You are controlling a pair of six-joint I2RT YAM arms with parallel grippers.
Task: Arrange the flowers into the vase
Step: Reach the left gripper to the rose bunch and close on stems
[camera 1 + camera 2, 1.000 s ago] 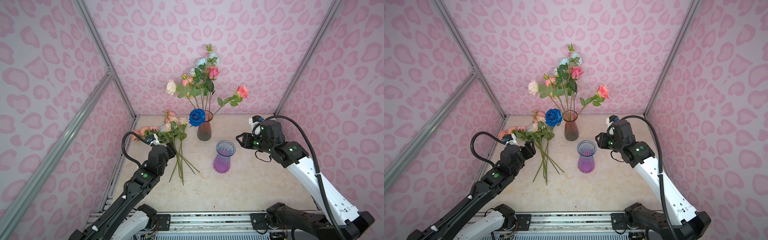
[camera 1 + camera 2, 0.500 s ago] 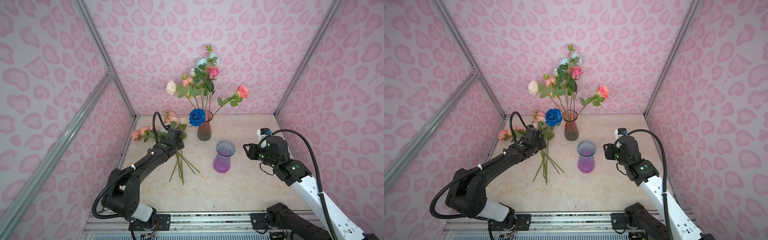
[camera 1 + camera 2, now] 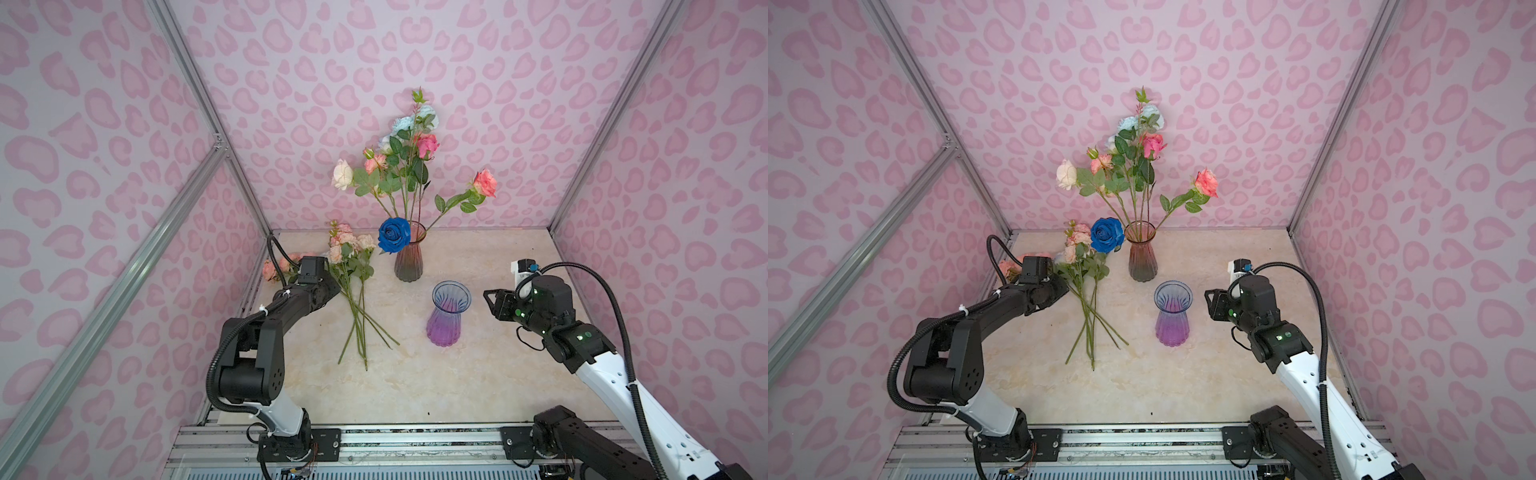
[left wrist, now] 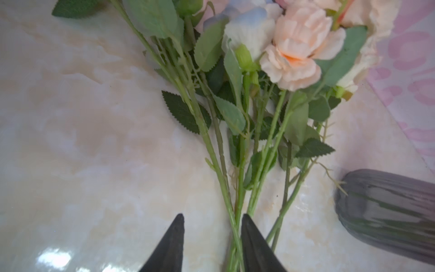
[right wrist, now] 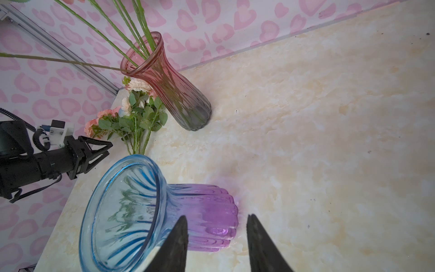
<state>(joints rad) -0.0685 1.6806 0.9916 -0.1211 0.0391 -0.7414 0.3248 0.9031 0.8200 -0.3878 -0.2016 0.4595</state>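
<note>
Left jaws have reached the loose pink-peach artificial flowers [image 4: 294,51] on the marble table [image 3: 457,374], spread around some green stems. Right jaws, spread and empty, have lowered beside the blue-purple glass vase [image 3: 444,328].

Standing flowers [image 3: 399,178]: long leafy stems set upright in the pink-to-grey vase [image 3: 408,266] and fanning out. A cream rose [image 3: 342,174] is on the left and a coral rose [image 3: 485,183] leans far right. A deep pink rose [image 3: 427,145] and pale blue carnations [image 3: 415,118] are on top.
Deep blue rose [image 3: 1106,235]: head hangs low, just beside the left of that vase's rim.
Loose flowers [image 3: 353,270]: a bunch lying flat on the tabletop [image 3: 478,374], left of both vases. The stems cross, with blooms rearward and cut ends forward. It includes a peach carnation [image 4: 296,47] and a pale blue bloom [image 4: 251,26].
Pink-to-grey vase: ribbed glass with a flared rim, upright at rear centre.
Blue-to-purple vase [image 3: 446,324]: ribbed glass, upright and empty, in front of and apart from the other vase.
</note>
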